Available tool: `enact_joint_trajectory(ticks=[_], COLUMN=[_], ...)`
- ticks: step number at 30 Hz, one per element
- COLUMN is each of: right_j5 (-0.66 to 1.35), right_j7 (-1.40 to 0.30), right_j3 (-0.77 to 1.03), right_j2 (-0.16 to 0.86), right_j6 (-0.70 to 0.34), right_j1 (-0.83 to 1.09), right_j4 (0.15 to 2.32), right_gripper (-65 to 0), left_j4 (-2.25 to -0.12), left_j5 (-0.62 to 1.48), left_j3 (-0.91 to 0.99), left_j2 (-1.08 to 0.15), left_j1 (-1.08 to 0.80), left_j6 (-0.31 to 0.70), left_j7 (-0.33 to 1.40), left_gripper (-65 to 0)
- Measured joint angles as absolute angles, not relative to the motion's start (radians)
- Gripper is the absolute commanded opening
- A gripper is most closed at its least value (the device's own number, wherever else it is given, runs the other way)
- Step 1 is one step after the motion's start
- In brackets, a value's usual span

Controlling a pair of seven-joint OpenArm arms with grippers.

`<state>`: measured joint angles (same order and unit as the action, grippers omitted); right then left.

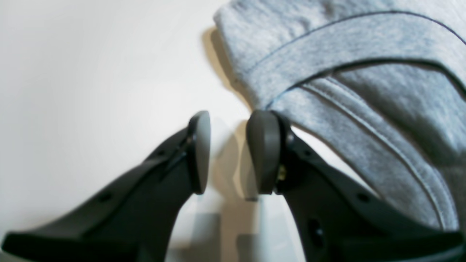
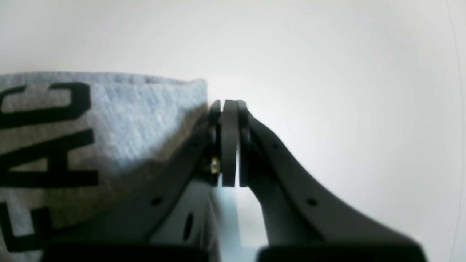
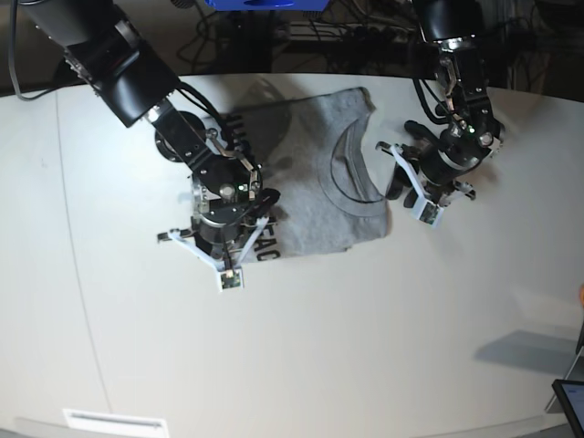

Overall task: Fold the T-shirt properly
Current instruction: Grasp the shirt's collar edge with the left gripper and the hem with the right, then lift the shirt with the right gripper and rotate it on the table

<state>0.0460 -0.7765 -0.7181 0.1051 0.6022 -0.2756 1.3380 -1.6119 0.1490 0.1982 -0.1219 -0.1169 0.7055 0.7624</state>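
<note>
On the white table (image 3: 383,338), left hand (image 1: 227,153) parted beside T-shirt (image 3: 328,196), right hand (image 2: 229,143) clenched empty.

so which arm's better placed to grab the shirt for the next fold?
Probably left. Its pincer is open right beside the shirt at the collar end, with nothing in it. The right pincer is shut and empty next to the lettered edge.

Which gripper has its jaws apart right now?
The left gripper, beside the T-shirt collar: a clear gap shows between its pads, with only white table behind and nothing held. The right gripper, by the lettered edge, has its pads pressed together.
</note>
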Motion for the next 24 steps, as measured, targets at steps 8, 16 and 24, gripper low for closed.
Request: enact_joint_trajectory(ticks=[8, 16, 24], right_j5=[0.041, 0.050, 0.027], right_j7=[-0.917, -1.064, -1.046], right_j3=[-0.715, -0.647, -0.481], right_j2=[0.148, 0.143, 0.181], right_j6=[0.607, 0.603, 0.614], right_j1=[-0.276, -0.169, -0.065], right_j4=[1.661, 1.793, 1.794], right_gripper=[-64.9, -64.9, -64.9], left_j4=[-1.812, -2.002, -2.008], left_j5=[0.085, 0.101, 0.318], left_j3=[0.203, 0.194, 0.200], left_j2=[-0.132, -0.132, -0.118], left_j1=[-0.256, -0.448, -0.561], left_j6=[0.704, 0.704, 0.704], left_j7=[0.836, 0.826, 0.834], left_gripper=[-44.8, -44.8, -45.0])
